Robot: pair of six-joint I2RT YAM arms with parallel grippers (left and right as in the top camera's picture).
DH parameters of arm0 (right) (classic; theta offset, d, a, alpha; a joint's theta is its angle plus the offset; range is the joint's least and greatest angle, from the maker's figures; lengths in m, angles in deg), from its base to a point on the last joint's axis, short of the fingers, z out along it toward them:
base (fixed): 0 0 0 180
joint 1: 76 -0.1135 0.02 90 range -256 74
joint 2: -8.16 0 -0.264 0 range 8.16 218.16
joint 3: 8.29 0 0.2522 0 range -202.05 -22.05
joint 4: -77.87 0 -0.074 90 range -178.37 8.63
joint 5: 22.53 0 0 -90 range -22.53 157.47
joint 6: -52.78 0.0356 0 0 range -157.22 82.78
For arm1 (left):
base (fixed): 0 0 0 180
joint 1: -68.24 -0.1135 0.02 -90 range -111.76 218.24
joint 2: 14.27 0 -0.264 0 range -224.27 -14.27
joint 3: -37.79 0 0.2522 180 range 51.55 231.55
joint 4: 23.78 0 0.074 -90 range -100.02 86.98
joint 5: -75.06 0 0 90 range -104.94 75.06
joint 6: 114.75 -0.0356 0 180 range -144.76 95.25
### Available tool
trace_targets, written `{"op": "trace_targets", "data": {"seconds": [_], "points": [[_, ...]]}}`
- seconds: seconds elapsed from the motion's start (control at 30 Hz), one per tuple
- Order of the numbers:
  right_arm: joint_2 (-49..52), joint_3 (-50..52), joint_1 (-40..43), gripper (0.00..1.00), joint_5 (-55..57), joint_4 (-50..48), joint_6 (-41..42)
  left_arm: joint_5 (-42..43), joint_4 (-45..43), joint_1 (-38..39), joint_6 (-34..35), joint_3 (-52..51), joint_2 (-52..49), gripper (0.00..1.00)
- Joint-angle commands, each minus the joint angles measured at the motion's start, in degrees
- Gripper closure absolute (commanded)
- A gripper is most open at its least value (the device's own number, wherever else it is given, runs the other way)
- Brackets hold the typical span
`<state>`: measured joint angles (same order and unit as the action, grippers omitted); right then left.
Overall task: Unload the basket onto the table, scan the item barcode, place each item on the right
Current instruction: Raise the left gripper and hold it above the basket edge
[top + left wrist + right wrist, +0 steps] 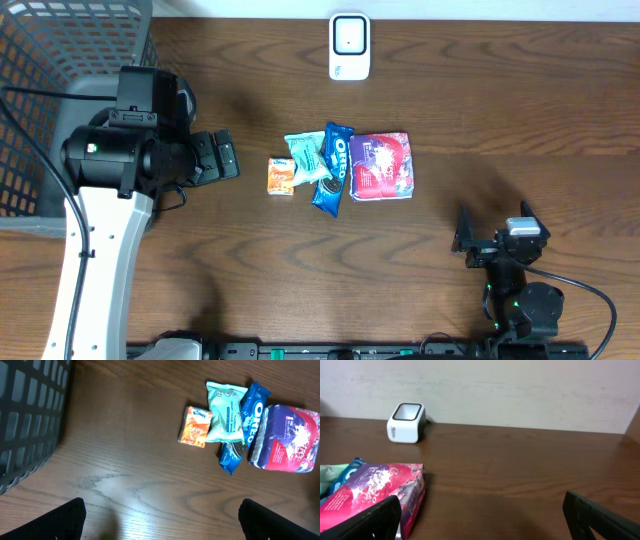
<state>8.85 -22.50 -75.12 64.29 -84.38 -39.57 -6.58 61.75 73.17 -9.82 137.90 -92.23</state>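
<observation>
Four snacks lie bunched mid-tabletop [520,100]: an orange packet [281,176] touching a mint packet [308,157], which overlaps an Oreo pack [333,168], and a red bag [381,166] just right of that. The scanner [349,46] stands apart from them by the far wall. The left claw [232,155] hovers left of the pile, jaws wide apart and empty, near a grey basket [60,60]. The right claw [463,240], near-right and well apart from the snacks, is likewise spread on nothing.

glossy plastic snack wrappers [250,425], wood-grain table [140,460]
</observation>
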Motion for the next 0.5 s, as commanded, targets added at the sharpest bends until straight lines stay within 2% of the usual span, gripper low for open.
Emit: {"op": "trace_targets", "data": {"seconds": [0.0,0.27,0.37,0.47], "points": [[-0.31,0.13,-0.96,0.01,-0.33,0.11,-0.28,-1.16,0.20,-0.15,-0.74,1.14,0.09,0.02],[-0.31,0.13,-0.98,0.01,-0.17,-1.53,-0.81,-1.16,0.20,-0.15,-0.74,1.14,0.09,0.02],[-0.31,0.13,-0.98,0.01,-6.08,-7.10,5.33,-1.16,0.20,-0.15,-0.76,1.14,0.09,0.02],[-0.31,0.13,-0.98,0.01,-15.21,-12.52,14.86,-1.16,0.20,-0.15,-0.74,1.14,0.09,0.02]]}}
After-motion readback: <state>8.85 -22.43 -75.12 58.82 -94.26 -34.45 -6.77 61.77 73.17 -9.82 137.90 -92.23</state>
